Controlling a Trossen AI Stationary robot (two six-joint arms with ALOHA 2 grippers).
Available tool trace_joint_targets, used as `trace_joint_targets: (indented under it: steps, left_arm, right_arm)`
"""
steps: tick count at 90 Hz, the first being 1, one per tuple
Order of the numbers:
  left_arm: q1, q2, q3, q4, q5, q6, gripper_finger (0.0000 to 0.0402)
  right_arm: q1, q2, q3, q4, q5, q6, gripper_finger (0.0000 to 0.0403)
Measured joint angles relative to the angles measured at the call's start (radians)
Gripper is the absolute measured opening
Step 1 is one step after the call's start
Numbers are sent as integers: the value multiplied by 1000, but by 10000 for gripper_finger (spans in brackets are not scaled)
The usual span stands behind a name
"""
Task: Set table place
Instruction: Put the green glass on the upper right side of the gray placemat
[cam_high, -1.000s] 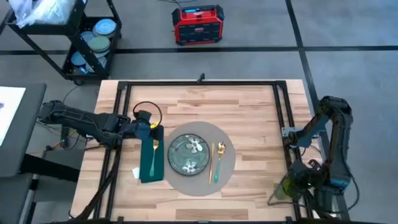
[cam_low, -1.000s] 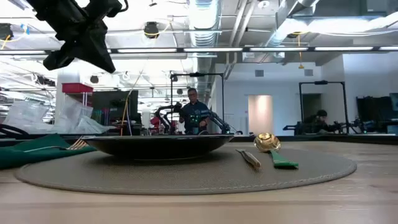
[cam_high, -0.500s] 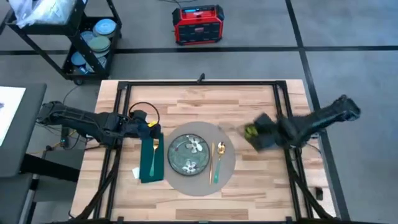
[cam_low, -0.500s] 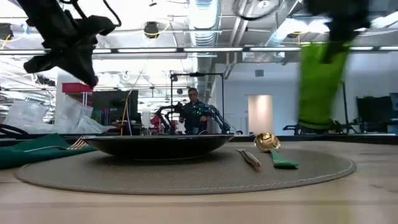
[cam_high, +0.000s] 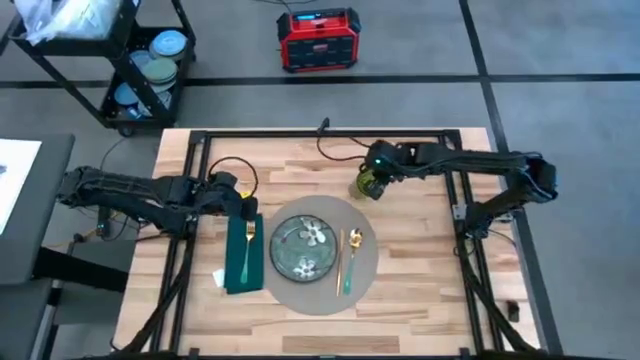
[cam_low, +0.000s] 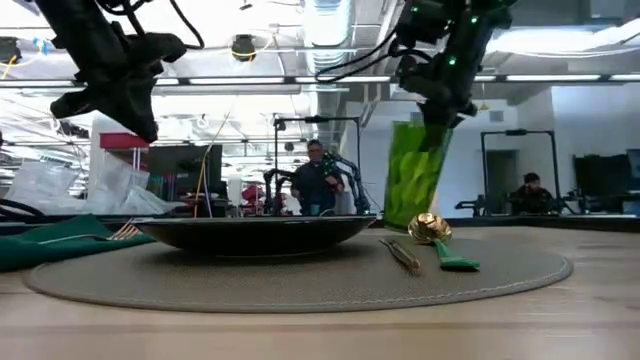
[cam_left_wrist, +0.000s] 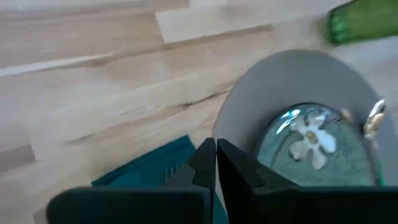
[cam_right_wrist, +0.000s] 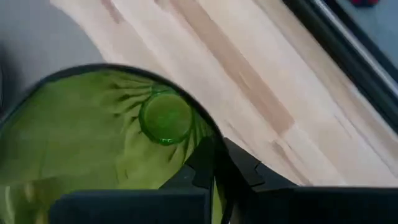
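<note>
The right claw (cam_high: 375, 180) grips a green glass (cam_high: 368, 186) by its rim, one finger inside the cup and one outside as the right wrist view shows. It holds the glass upright just above the counter (cam_high: 400, 270), slightly above centre of the high view. That puts it off the upper right edge of the round grey placemat (cam_high: 365, 275).

To finish this step well, I judge the glass should come straight down, kept vertical, onto bare wood close to that edge of the mat and not on its rim. If one side of the base landed on the mat, the glass could tip once the claw lets go. The fingers should part only when the base sits flat, and then lift straight up so the inner finger does not drag the wall.

The glass looks empty; its bottom shows clearly through the mouth. The flowered plate (cam_high: 306, 246) sits centred on the mat with nothing in it. A gold knife (cam_high: 340, 262) and a gold spoon (cam_high: 352, 255) lie to its right, and a fork (cam_high: 248, 245) rests on the green napkin (cam_high: 237, 272) to its left.

The left claw (cam_high: 243, 208) hovers clenched and empty above the napkin's top end, at centre left.
</note>
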Motion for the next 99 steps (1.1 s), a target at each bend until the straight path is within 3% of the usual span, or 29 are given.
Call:
trace_joint_targets:
  steps: [13,25,40,52,59,71,83,99]
  left_arm:
    - [70,-60,-11,70,26,73,0]
    - [138,-138,-69,189,99,126,0]
    - [203,-204,-151,237,140,99,0]
    - [225,-215,-190,234,142,64,0]
    - [232,-215,-196,239,154,62,0]
    - [238,-214,-201,239,205,79,0]
    - [238,-215,-201,240,217,83,0]
    - [238,-215,-201,239,217,83,0]
  right_arm:
    - [8,15,0,21,-51,6,0]
    - [1,-18,5,-127,-57,-2,0]
    - [-39,-34,113,-402,-18,-86,0]
    - [-54,-32,207,-438,-21,-165,0]
    - [-91,-25,248,-469,-89,-210,0]
    - [-165,28,347,-607,-215,-239,0]
    - [-200,119,493,-787,-221,-344,0]
    - [-203,249,661,-838,-230,-431,0]
